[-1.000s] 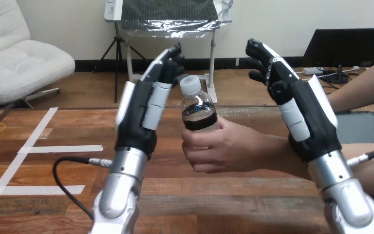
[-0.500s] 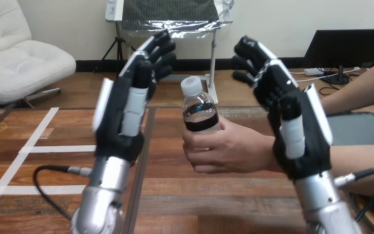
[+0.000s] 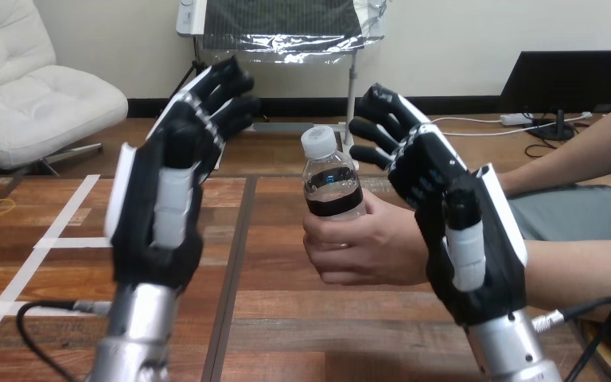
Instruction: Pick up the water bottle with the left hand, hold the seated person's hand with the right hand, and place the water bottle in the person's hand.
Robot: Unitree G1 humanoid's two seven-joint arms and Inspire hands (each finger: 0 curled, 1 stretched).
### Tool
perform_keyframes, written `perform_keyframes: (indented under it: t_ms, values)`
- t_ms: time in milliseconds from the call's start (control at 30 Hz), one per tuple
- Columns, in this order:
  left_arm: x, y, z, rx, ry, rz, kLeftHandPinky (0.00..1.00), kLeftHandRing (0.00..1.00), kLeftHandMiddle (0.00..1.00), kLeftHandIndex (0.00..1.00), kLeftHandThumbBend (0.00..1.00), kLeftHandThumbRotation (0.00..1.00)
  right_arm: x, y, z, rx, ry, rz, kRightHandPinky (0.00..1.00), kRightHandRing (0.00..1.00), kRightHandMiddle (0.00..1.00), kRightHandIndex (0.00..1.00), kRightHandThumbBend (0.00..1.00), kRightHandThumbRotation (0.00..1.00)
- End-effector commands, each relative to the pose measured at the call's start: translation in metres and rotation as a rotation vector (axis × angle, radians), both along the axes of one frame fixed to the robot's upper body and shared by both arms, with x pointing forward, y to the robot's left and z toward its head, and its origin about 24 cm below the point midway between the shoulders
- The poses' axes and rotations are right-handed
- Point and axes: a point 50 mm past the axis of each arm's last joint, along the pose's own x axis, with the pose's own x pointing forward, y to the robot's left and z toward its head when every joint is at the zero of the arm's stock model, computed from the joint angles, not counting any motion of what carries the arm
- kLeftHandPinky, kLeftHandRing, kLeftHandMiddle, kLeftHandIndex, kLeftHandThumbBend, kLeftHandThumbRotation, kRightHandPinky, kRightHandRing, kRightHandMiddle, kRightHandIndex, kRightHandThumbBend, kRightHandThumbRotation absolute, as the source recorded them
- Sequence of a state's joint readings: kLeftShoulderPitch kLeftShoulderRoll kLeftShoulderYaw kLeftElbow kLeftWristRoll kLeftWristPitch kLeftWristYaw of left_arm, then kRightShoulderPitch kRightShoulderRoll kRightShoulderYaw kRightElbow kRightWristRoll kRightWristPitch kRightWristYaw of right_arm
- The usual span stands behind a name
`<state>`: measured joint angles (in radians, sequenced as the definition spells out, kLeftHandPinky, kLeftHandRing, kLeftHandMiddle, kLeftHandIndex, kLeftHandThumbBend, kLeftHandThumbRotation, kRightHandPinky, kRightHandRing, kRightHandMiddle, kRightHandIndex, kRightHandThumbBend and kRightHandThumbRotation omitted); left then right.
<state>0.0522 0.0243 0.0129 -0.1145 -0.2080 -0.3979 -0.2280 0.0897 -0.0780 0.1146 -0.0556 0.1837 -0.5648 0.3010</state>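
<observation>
bottle: upright in the person's hand, held above the tabletop, white cap on.
left robot hand: raised at the left, fingers loose and extended, grasping nothing, well apart from the bottle.
right robot hand: raised just beside the person's hand, fingers extended, wrapped round nothing; fingertips show near the bottle's shoulder.
task state: my read is the handover looks pending, since the person grips the bottle alone.
risk 1: right robot hand sits close to the knuckles; an inward drift or closing fingers could pinch or bump the person's hand and jolt the bottle.
risk 2: left robot hand swinging right at this height could clip the cap and knock the bottle loose.
risk 3: a dropped bottle would hit the tabletop and roll; the cap should limit spill.
hidden: the person's wrist is behind the right robot hand, so contact there cannot be told; the bottle's lower half is inside the person's fingers; the 2 forearms are cut off at the bottom edge.
</observation>
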Motion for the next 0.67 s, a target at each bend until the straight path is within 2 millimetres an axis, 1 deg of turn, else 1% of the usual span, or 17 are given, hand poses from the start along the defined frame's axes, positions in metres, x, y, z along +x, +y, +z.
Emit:
perform_keyframes:
  t_ms: [0, 67, 200, 633]
  values:
    - [-0.007, 0.006, 0.007, 0.004, -0.060, -0.007, 0.74, 0.77, 0.78, 0.76, 0.73, 0.89, -0.004, 0.001, 0.010, 0.059, -0.046, -0.007, 0.82, 0.89, 0.90, 0.89, 0.81, 1.00]
    - [-0.008, 0.007, 0.006, 0.000, -0.058, -0.007, 0.74, 0.77, 0.77, 0.75, 0.70, 0.88, -0.005, 0.001, 0.010, 0.064, -0.041, -0.009, 0.82, 0.88, 0.90, 0.90, 0.80, 1.00]
    - [-0.010, 0.009, 0.000, -0.024, -0.052, -0.001, 0.74, 0.76, 0.76, 0.74, 0.68, 0.89, -0.007, 0.001, 0.008, 0.076, -0.036, -0.015, 0.82, 0.88, 0.90, 0.90, 0.78, 1.00]
    - [-0.008, 0.007, -0.009, -0.060, -0.048, -0.009, 0.74, 0.74, 0.75, 0.73, 0.68, 0.89, -0.010, -0.001, 0.005, 0.093, -0.024, -0.014, 0.82, 0.88, 0.90, 0.90, 0.75, 1.00]
